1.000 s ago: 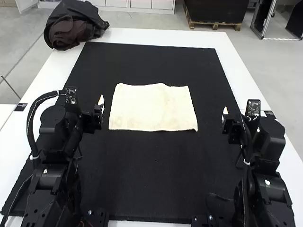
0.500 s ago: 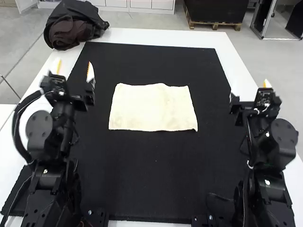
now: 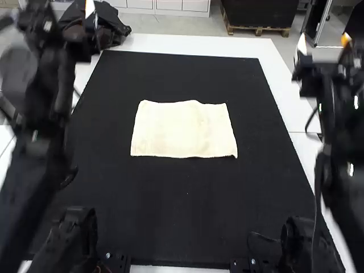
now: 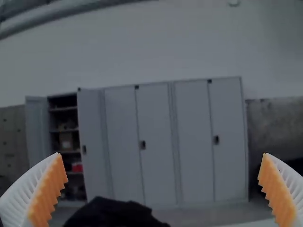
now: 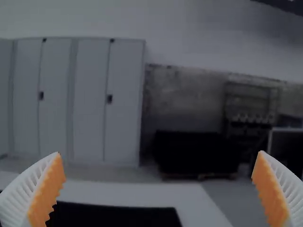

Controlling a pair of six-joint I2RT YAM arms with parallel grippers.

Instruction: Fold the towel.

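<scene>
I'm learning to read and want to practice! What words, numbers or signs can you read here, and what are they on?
None that I can read.
Towel: I see no words.
Black mat: no words that I can see.
Left arm and right arm: too blurred to read any marks.

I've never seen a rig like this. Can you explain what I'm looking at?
You have two robot arms at a table, each ending in a gripper. The high view looks forward and down from above and behind them. Each wrist view comes from a camera on that arm, with its own fingers at the bottom edge. A pale towel lies flat on a black mat. The left gripper and right gripper are both open, holding nothing.
</scene>
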